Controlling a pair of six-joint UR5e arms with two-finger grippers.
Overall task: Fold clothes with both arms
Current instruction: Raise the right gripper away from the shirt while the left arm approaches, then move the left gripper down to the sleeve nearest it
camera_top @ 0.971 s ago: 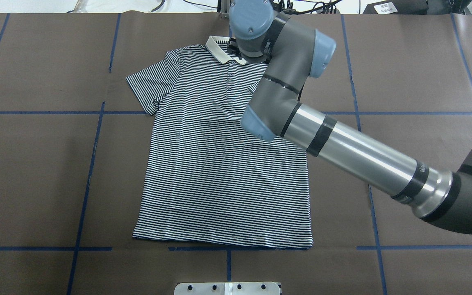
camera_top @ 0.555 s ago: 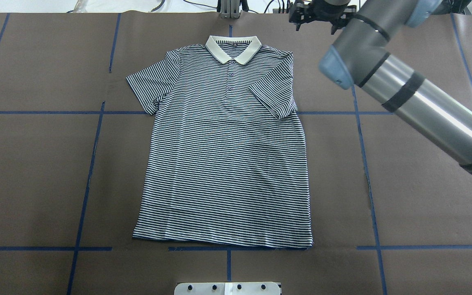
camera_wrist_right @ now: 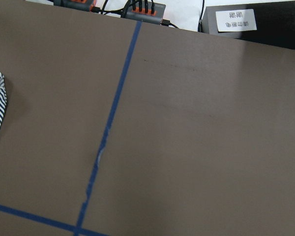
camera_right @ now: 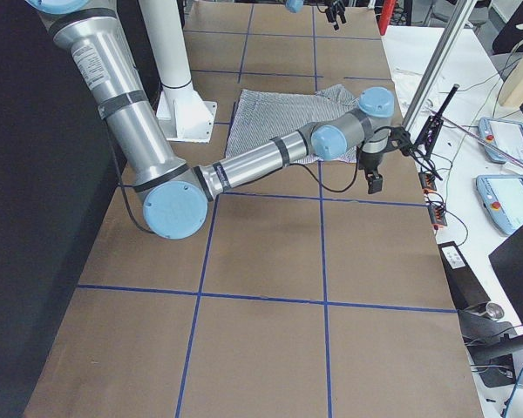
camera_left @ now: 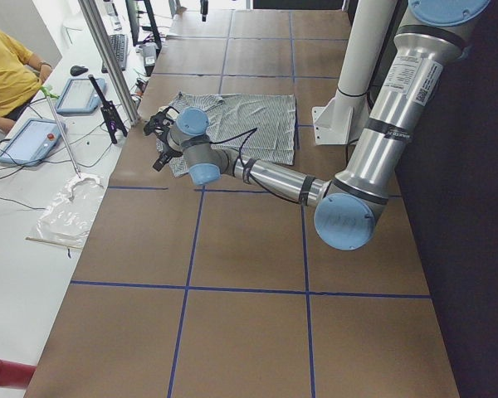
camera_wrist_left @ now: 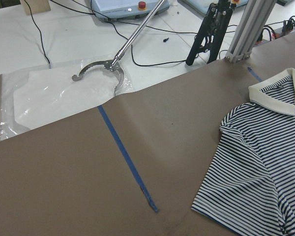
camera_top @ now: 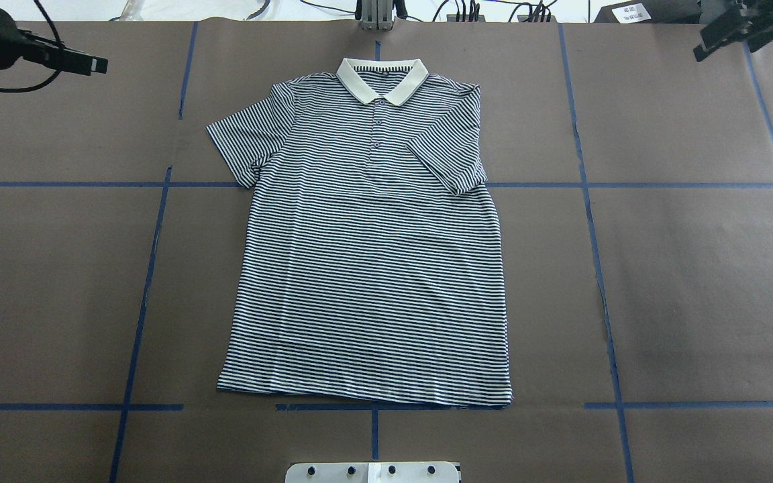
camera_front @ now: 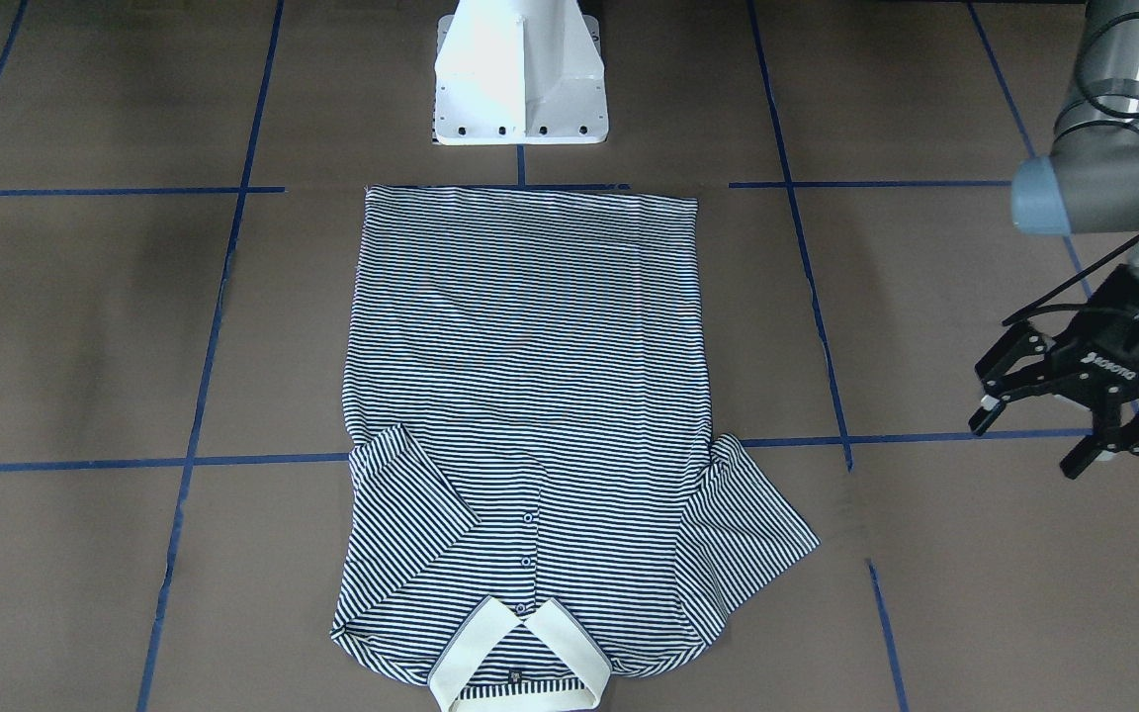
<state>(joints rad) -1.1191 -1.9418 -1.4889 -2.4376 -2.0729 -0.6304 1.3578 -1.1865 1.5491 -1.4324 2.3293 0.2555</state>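
1. Brown paper covers the tabletop [camera_front: 85, 326] in the front-facing view. The polo shirt [camera_front: 530, 376] lies flat on its middle, collar [camera_front: 574, 648] away from the robot, with its right sleeve [camera_front: 411, 504] folded in over the chest. The left pincer [camera_front: 1024, 445] hangs well apart from the shirt, off its spread-sleeve side, jaws wide and empty.
2. Overhead, the left pincer sits at the far left corner and the right pincer [camera_top: 729, 39] at the far right corner, prongs apart and holding nothing. The shirt lies between them, touching neither.
3. From the left end, the left pincer hovers near the shirt's collar end.
4. From the right end, the right pincer points down beside the collar end, off the cloth.
5. The left wrist camera has collar and spread sleeve at lower right.
6. The right wrist camera catches only a striped edge at left.
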